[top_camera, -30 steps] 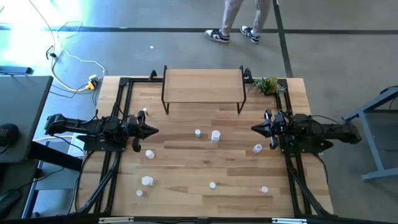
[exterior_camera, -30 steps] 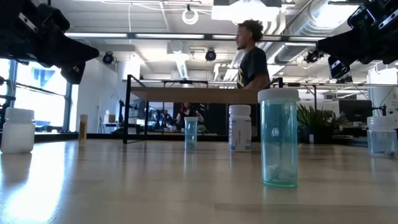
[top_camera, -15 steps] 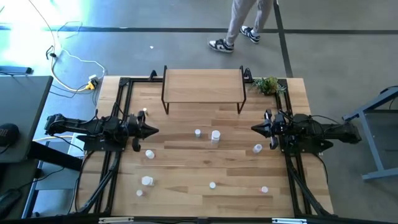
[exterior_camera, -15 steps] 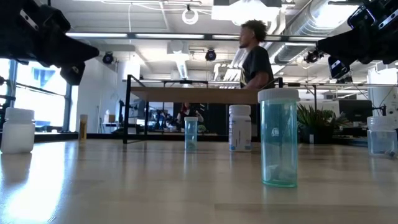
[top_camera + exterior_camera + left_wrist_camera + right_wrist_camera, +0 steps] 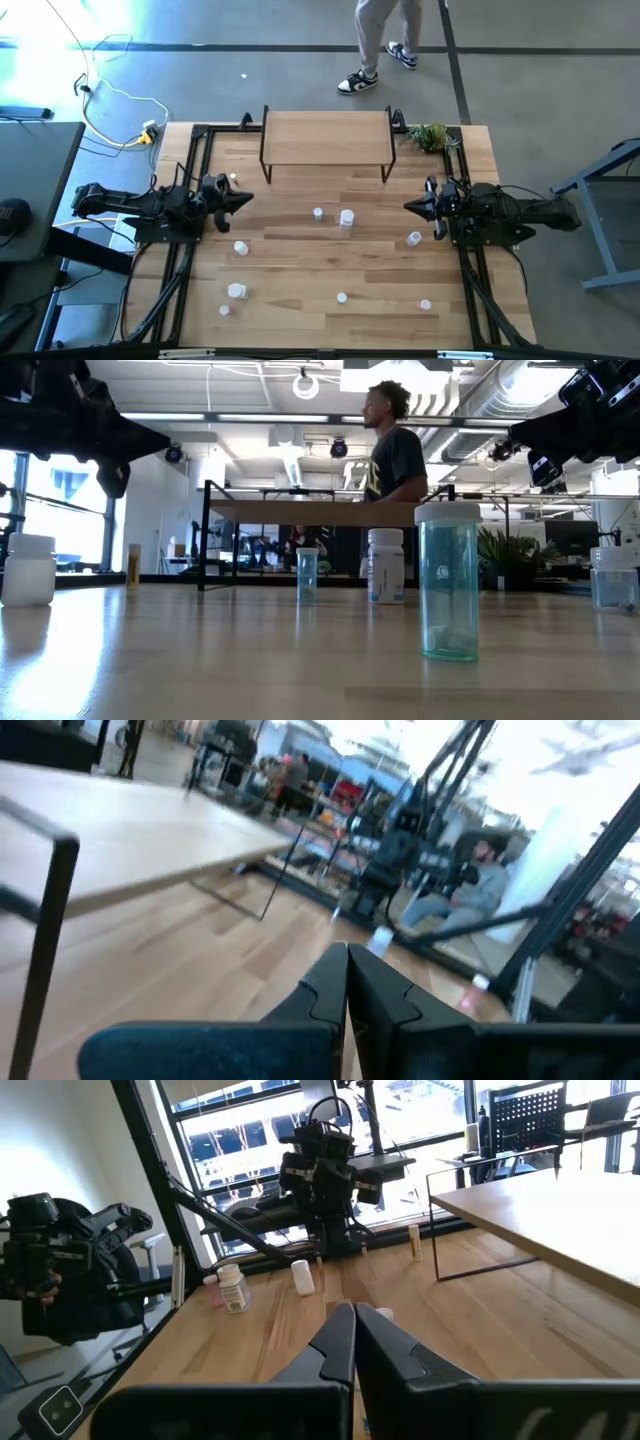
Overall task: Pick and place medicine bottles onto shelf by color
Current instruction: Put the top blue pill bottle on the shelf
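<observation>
Several small bottles stand upright on their bases across the tabletop: a white one (image 5: 347,218) with a smaller one (image 5: 318,213) near the middle, one (image 5: 414,238) close to my right gripper, one (image 5: 241,247) close to my left gripper, and others (image 5: 236,291) (image 5: 342,297) (image 5: 425,305) toward the near edge. The low view shows a teal-tinted bottle (image 5: 447,580) closest. The shelf (image 5: 326,140) stands at the far edge with nothing on it. My left gripper (image 5: 250,197) hovers shut over the table's left side. My right gripper (image 5: 406,206) hovers shut over the right side.
A small green plant (image 5: 431,137) sits at the far right corner beside the shelf. Black frame rails (image 5: 190,170) run along both table sides under the arms. A person (image 5: 392,450) walks past on the floor beyond the far edge.
My left gripper has swung a little toward the table's far edge and the shelf, staying shut. The person behind the table has walked on. The bottles and my right arm have kept still.
</observation>
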Controlling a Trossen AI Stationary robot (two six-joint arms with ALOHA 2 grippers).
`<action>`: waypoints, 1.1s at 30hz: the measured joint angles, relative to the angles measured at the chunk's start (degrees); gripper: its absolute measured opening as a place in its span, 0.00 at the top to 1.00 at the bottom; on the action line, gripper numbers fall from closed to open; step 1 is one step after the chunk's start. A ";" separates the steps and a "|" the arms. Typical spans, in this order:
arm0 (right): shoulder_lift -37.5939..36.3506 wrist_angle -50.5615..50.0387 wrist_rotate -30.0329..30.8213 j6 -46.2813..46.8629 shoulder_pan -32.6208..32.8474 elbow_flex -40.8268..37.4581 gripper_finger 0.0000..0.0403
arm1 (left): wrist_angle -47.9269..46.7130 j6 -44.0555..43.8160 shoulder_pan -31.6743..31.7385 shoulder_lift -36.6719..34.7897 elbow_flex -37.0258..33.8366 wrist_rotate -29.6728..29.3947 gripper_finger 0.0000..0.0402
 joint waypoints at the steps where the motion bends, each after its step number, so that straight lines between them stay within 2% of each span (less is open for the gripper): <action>1: 0.00 0.01 0.01 -0.01 0.01 -0.01 1.00 | 1.06 0.03 0.00 -0.02 0.00 -0.01 1.00; 7: -0.02 0.00 -0.01 -0.01 0.01 0.00 1.00 | 6.33 0.90 0.00 -0.02 0.00 -0.50 1.00; 22: -0.01 0.01 -0.01 0.01 0.01 -0.02 1.00 | 6.50 -0.93 0.00 -0.02 0.00 -2.33 1.00; 27: -0.02 0.00 0.00 -0.01 0.00 0.00 1.00 | 6.61 -4.35 -0.07 -0.02 0.00 -2.34 1.00; 33: -0.02 0.02 0.01 0.01 0.01 -0.01 1.00 | 7.63 -1.99 -0.07 -0.02 0.00 -1.82 1.00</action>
